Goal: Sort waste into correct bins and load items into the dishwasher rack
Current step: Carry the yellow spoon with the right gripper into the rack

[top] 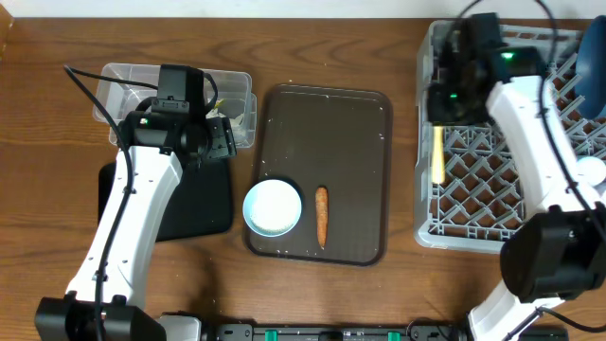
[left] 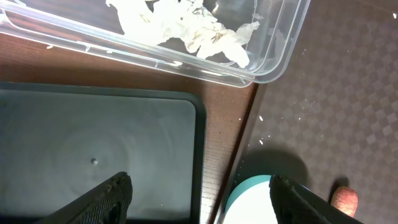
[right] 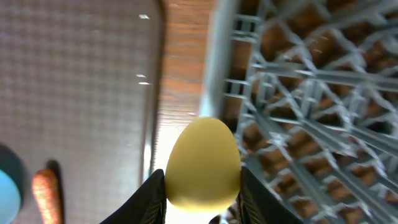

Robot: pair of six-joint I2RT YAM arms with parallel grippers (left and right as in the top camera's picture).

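Pale-yellow plastic spoon [right: 203,162], clamped in the right end effector [right: 202,193], hangs at the left edge of the grey lattice dishwasher rack [right: 221,56], likely for loading; left end effector [left: 199,199] hovers open, empty.

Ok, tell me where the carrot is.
Overhead view, centre: the carrot lies on the brown tray, at its near end, just right of the bowl.

Top-down overhead; close wrists, shared carrot [top: 321,216]
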